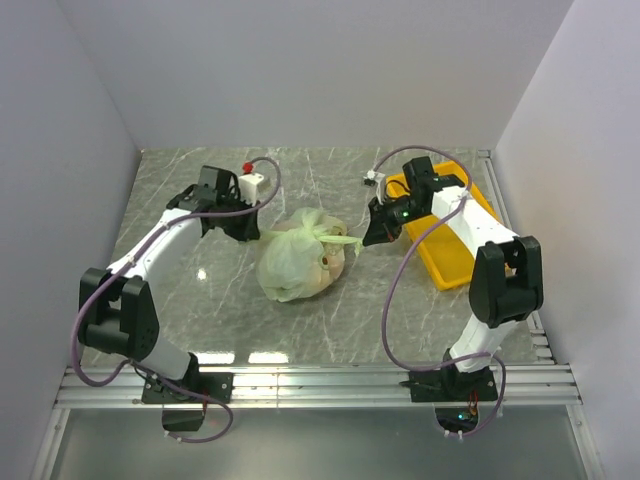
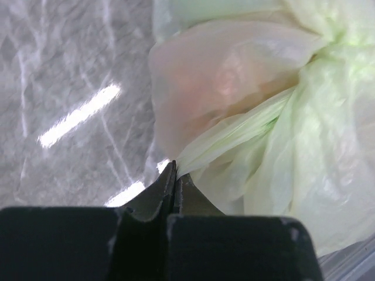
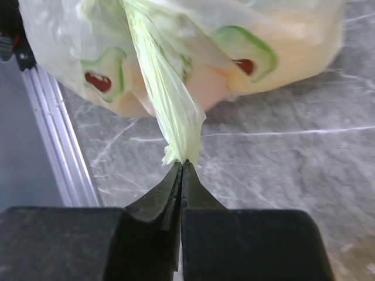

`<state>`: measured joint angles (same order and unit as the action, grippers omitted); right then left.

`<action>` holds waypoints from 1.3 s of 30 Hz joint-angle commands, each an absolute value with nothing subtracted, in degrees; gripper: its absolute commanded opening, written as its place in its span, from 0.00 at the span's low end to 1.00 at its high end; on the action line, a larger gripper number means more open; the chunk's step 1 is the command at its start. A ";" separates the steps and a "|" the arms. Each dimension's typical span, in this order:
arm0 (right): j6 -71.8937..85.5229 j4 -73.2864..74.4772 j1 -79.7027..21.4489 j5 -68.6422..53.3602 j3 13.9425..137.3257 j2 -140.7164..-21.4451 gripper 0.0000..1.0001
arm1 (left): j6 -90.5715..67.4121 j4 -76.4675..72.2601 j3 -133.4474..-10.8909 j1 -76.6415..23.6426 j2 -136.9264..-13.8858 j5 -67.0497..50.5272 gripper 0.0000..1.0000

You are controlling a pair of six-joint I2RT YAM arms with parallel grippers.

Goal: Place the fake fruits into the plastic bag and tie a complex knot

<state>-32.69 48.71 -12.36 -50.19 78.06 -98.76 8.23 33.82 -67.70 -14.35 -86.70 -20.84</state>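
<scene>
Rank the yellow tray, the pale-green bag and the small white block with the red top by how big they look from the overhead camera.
1. yellow tray, though the right arm covers part of it.
2. plastic bag, clearly smaller in outline.
3. white block, by far the smallest.

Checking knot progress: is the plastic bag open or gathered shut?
Gathered shut: the plastic bag is twisted together at its top, tails pinched by the left gripper and right gripper.

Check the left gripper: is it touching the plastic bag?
Touching. The left wrist view shows the left gripper shut on the tip of a twisted handle strip of the plastic bag, with no gap between them.
</scene>
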 commanded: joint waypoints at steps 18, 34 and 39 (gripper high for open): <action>-34.29 55.82 -12.65 -43.95 83.49 -98.27 0.84 | 16.61 34.19 -62.40 -4.04 -77.10 -30.67 0.98; -34.72 52.73 -33.57 -31.73 94.30 -104.75 0.95 | 32.84 43.59 -66.18 -1.41 -78.39 -29.10 0.92; -35.41 53.17 -35.86 -28.57 95.89 -108.71 0.84 | 37.52 40.00 -64.78 -1.49 -81.20 -25.67 0.89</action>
<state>-34.35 52.60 -34.81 -31.88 93.78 -107.35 31.35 41.21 -64.40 -1.69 -80.47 -27.64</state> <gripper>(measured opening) 0.859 0.891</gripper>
